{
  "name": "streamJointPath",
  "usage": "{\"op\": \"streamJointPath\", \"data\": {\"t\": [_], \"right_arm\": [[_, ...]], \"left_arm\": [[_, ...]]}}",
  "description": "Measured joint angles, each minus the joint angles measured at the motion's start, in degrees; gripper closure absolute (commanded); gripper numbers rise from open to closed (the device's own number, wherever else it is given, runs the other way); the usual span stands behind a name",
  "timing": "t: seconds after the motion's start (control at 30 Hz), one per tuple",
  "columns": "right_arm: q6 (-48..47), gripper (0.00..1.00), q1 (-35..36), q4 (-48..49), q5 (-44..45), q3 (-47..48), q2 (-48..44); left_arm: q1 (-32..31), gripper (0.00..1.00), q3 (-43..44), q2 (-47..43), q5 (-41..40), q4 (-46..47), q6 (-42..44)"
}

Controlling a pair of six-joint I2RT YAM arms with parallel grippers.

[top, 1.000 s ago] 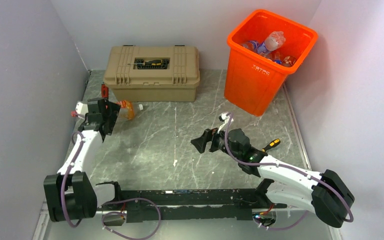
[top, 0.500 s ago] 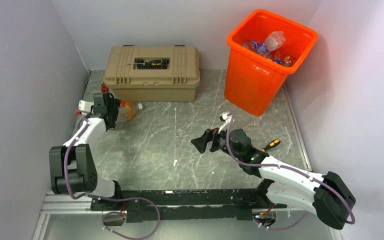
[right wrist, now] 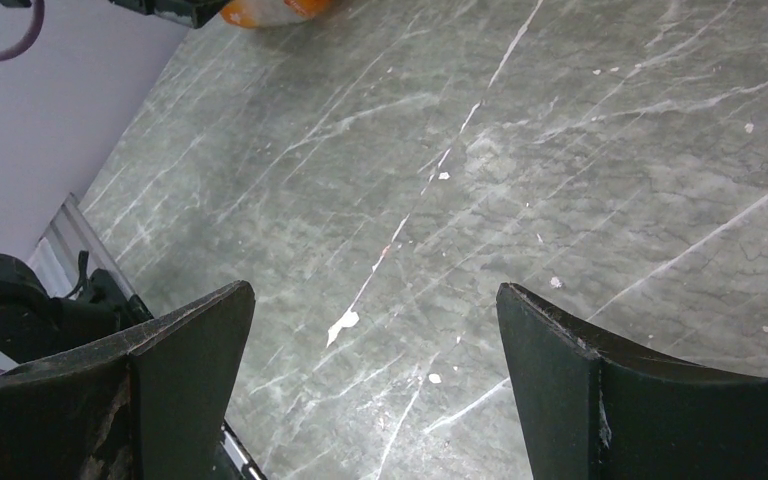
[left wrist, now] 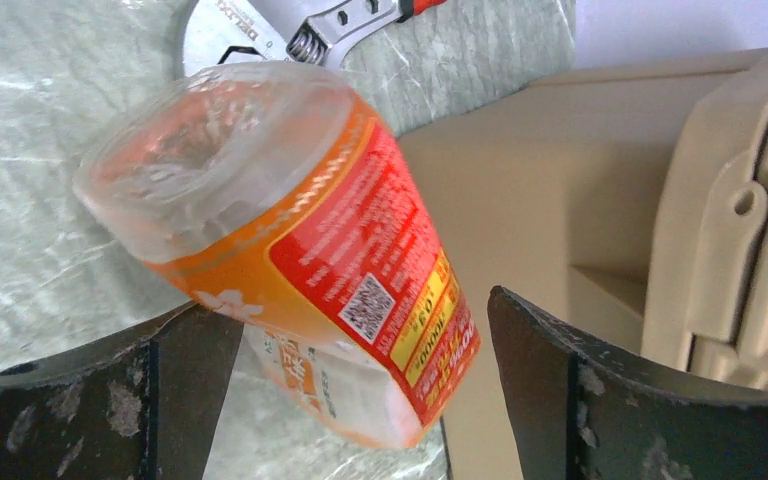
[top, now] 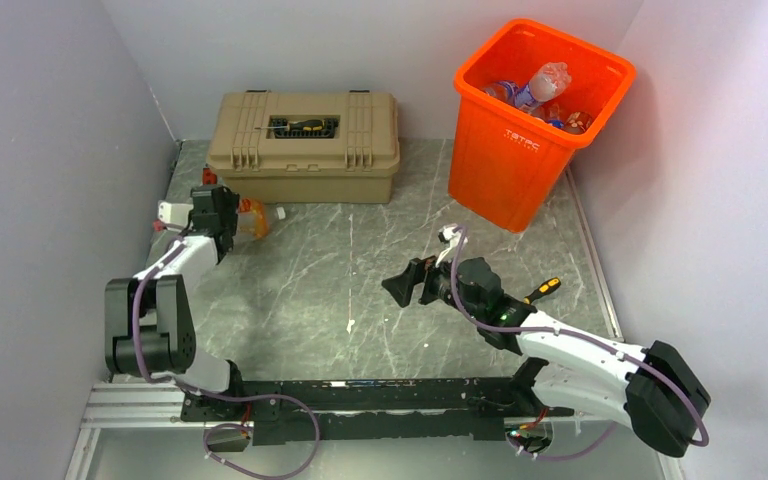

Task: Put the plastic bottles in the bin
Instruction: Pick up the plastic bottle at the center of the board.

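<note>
**Grey marbled surface: left pincer straddles a bottle by the far left corner**

Grey marbled stone forms the surface (top: 310, 290), walled in by pale panels on three sides. The left arm is folded at the elbow by the left edge, with its forearm reaching up that edge toward the far left corner. The left pincer (top: 230, 217) sits low there, its jaws spread wide on either side of an orange-labelled bottle (top: 253, 219). In the wrist view the right finger (left wrist: 600, 400) stands apart from the bottle (left wrist: 290, 230). The left finger (left wrist: 160, 390) is right beside the bottle; contact cannot be told.

The bottle lies just in front of the tan toolbox (top: 305, 145), its long axis running roughly along the toolbox front. Its white cap points toward the right edge and its clear base toward the left edge, near a wrench (left wrist: 350, 25).

The right arm stretches low from the near right corner toward the middle of the surface. The right pincer (top: 407, 285) points toward the left edge, jaws wide apart and holding nothing, with only bare stone between its fingers (right wrist: 570, 370).

The orange bin (top: 515, 160) stands in the far right corner with crushed bottles (top: 540, 85) inside. A yellow-handled screwdriver (top: 543, 290) lies near the right edge, beside the right arm.
</note>
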Motion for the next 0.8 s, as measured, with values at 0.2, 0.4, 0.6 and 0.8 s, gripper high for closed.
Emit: {"op": "streamJointPath", "data": {"t": [0.2,0.4,0.6,0.8], "right_arm": [[-0.24,0.04,0.0,-1.44,0.02,0.0,-0.5],[-0.81,0.04,0.0,-3.37,0.66,0.0,-2.54],[-0.83,0.04,0.0,-3.93,0.7,0.0,-2.62],[-0.81,0.05,0.0,-4.5,0.63,0.13,-2.6]], "left_arm": [[0.0,0.2,1.92,5.88,-0.31,3.45,-0.85],[-0.17,0.56,1.55,6.71,-0.07,8.48,-0.13],[-0.17,0.88,-2.86,3.26,1.86,12.37,2.29],[-0.04,1.0,-7.69,-3.28,3.89,10.97,4.57]]}}
